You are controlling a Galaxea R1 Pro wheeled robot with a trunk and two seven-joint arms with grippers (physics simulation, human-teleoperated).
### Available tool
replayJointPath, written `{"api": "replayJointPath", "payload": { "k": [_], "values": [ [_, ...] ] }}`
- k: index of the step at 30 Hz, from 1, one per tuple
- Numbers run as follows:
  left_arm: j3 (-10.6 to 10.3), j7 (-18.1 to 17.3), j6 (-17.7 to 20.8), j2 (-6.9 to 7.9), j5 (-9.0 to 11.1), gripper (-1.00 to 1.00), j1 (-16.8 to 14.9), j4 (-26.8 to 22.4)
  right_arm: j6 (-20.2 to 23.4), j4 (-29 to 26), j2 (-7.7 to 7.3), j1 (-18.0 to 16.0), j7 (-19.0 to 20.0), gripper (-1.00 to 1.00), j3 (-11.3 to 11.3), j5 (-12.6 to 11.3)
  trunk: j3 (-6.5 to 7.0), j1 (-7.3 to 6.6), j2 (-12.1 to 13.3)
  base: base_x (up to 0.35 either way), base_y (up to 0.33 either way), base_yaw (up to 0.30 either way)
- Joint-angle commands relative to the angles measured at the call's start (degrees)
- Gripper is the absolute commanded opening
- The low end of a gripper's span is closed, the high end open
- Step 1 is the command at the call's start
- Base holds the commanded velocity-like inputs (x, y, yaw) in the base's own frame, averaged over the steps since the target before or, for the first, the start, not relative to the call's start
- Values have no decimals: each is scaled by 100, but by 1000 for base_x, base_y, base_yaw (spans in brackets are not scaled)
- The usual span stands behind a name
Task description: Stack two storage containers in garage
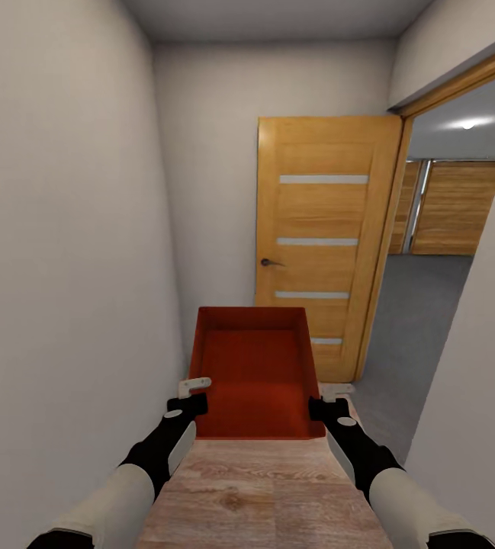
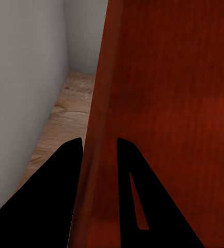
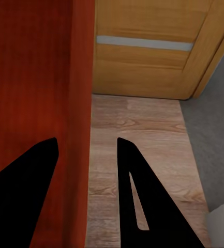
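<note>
While gripped both sides: storage container [image 1: 253, 374].

text: none readable | labels: none | signs: none

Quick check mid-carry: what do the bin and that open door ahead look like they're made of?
Storage container: possibly stained wood or a wood-look surface, going by its red walls with faint, grain-like streaks. Door: looks like varnished wood or veneer, with horizontal grain, pale inset strips and a dark metal-looking handle.
</note>
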Motion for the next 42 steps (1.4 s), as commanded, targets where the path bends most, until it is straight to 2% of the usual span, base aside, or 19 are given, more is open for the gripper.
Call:
{"api": "replayJointPath", "payload": {
  "k": [1,14,15,17,24,42],
  "values": [
    [-3,68,30,353,118,-100,1,1,-272,-22,-23,-4,-46,-100,-507,42,-2,5,-4,323,0,0],
    [0,70,30,353,118,-100,1,1,-280,-21,-30,-4,-45,-100,-507,42,-2,5,-4,323,0,0],
    [-14,82,16,38,93,-100,1,-44,-16,-12,-7,-4,-60,-100,7,16,-2,5,-4,0,0,0],
    [-129,98,14,79,128,-100,1,-93,-80,-9,-1,-4,-66,-100,2,7,-2,5,-4,0,0,0],
    [-271,107,12,119,257,-100,1,-90,-55,-5,-8,-4,-72,-100,-11,-2,-2,5,-4,0,0,0],
    [-235,106,13,103,211,-100,1,-87,-56,-6,-18,-4,-64,-100,-12,-2,-2,5,-4,0,0,0]
  ]
}}
